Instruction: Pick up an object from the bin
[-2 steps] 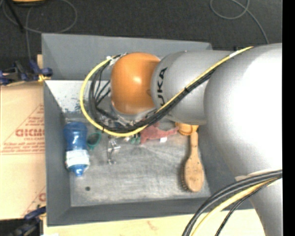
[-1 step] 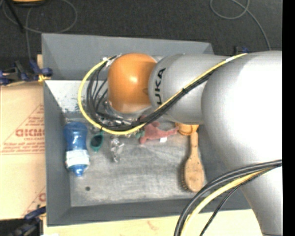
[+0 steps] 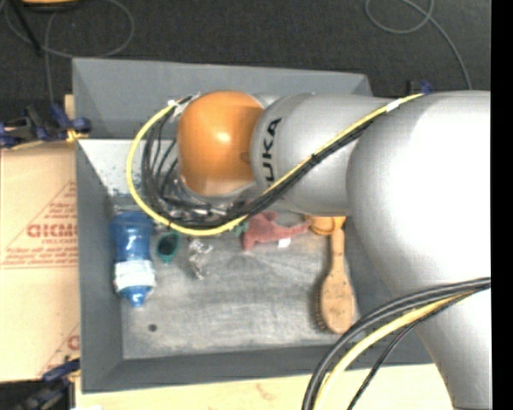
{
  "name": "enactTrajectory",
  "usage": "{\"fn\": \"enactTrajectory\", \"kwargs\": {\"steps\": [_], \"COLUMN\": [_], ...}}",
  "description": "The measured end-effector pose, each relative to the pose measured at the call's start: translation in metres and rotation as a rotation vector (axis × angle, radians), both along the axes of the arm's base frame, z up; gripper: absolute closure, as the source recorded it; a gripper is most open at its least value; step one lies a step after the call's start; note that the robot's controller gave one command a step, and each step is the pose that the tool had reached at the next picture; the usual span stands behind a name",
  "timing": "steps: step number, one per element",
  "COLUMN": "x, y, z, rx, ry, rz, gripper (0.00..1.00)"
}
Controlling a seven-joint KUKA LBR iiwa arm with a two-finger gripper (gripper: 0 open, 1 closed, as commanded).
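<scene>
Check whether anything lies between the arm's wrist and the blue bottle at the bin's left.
Yes: a small teal thing lies just right of the blue bottle, below the orange wrist cover. Whether the grey piece beside it is loose, I cannot tell.

A blue bottle [image 3: 132, 259] lies on its side at left, pink toy [image 3: 265, 231] centre, wooden brush [image 3: 335, 290] right.

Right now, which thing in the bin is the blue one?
The bottle lying at the far left, white band near its lower end; the pink piece and wooden brush lie further right.
</scene>
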State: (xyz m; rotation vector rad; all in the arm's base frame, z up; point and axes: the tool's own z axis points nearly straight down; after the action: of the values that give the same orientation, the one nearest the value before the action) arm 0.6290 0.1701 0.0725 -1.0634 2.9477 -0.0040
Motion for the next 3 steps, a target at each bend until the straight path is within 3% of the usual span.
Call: {"fn": "enactTrajectory", "kwargs": {"steps": [1, 2, 3], "x": [-0.0009, 0.0043, 0.0043], "y": [-0.0057, -0.0017, -0.0016], "z": [0.0011, 0.0045, 0.0045], "rx": [0.005, 0.002, 0.003], "ry": [0.005, -0.005, -0.005], "rz": [-0.075, -0.005, -0.006], "gripper": [0.0, 1.0, 1.0]}}
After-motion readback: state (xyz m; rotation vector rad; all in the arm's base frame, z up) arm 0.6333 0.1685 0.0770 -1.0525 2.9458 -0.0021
